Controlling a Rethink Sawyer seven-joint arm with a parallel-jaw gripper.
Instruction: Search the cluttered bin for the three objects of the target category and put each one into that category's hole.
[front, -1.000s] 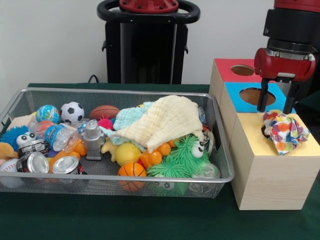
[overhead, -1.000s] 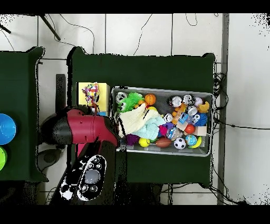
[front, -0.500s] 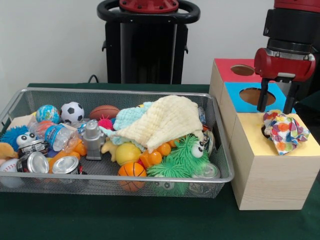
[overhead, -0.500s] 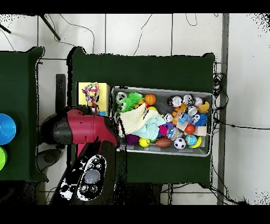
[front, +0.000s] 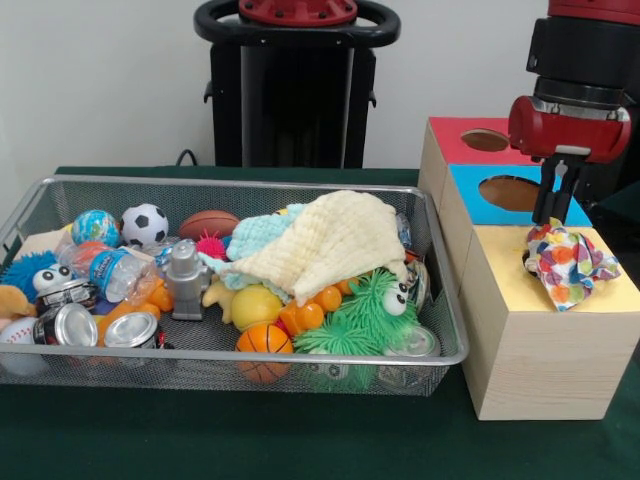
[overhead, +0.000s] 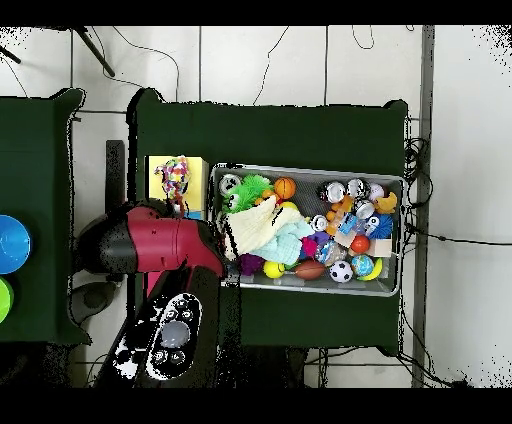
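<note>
1. My gripper (front: 556, 215) differs from 1 second ago: then 2 fingers stood spread apart above the yellow-topped box (front: 545, 340); now they are drawn together into 1 narrow black stem, clenched just above the spotted cloth (front: 566, 264).
2. I cannot tell whether the fingertips pinch the cloth's top edge or only touch it.
3. The spotted cloth has shifted slightly: it sits bunched tighter on the box's yellow top, at the far side, covering most of the hole, whose dark edge shows at the cloth's left.
4. Everything in the wire basket (front: 440, 352) lies as it did before.
5. Writing: the clear bottle (front: 108, 270) carries a blue label, too small to read. No brand is legible anywhere.
6. Counts: 3 boxes in a row at the right, the red-topped box (front: 468, 143) farthest, the blue-topped box (front: 505, 192) in the middle, the yellow one nearest; 2 round openings show clearly.
7. I see 1 spotted cloth only; any others in the basket are hidden.
8. In the basket: 1 pale-yellow waffle cloth (front: 330, 240), 1 mint cloth (front: 258, 234), 1 soccer ball (front: 145, 224), 1 toy basketball (front: 264, 342), 2 silver cans (front: 98, 327) at the near left.
9. From overhead, my red arm (overhead: 150, 245) lies left of the basket.
</note>
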